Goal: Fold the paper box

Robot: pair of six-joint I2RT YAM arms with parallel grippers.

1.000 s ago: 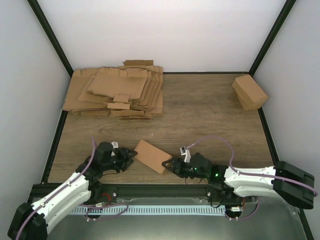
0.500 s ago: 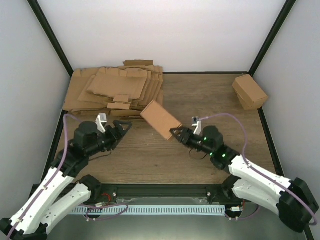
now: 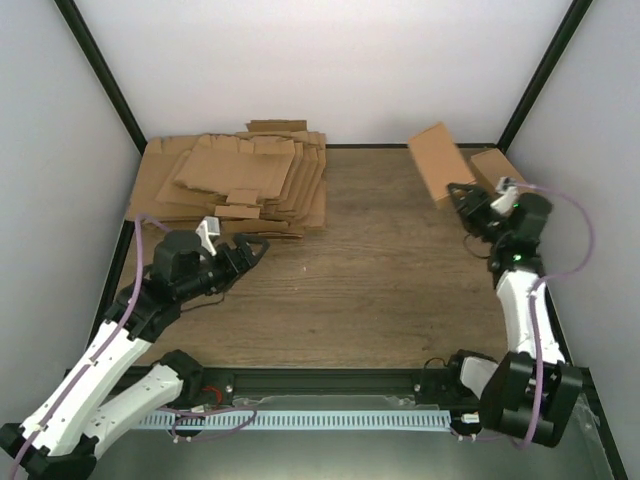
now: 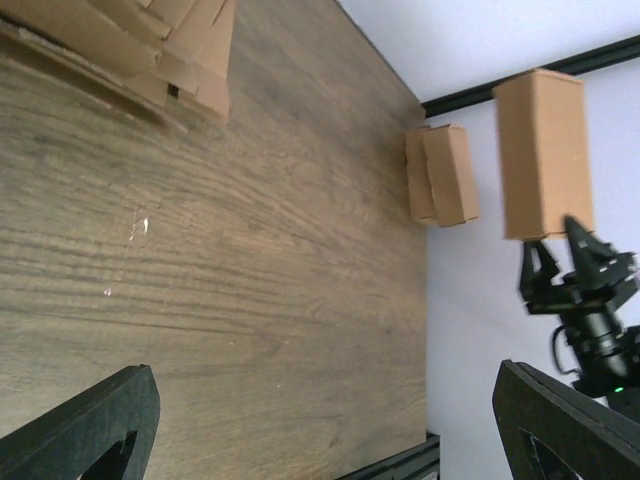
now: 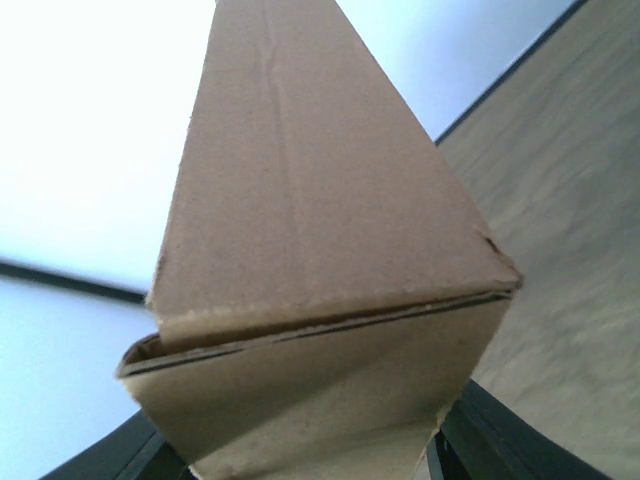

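Note:
The paper box [image 3: 434, 163] is a closed brown carton, held up in the air at the back right, next to the wall. My right gripper [image 3: 461, 193] is shut on its near end. In the right wrist view the paper box [image 5: 320, 250] fills the frame, and dark fingers [image 5: 478, 428] press its two sides. The left wrist view shows the paper box [image 4: 542, 150] hanging above the right gripper [image 4: 560, 262]. My left gripper [image 3: 251, 254] stands open and empty over the table's left side, its fingers [image 4: 88, 432] wide apart above bare wood.
A thick pile of flat brown sheets [image 3: 235, 185] lies at the back left. Another brown cardboard cuboid [image 3: 497, 165] sits in the back right corner, just to the right of the held box, and shows as the cuboid [image 4: 440, 175] in the left wrist view. Black frame posts line the table's edges.
My right arm has swung the box from the near middle up to the back right corner. My left gripper has let go, opened wide and moved up.

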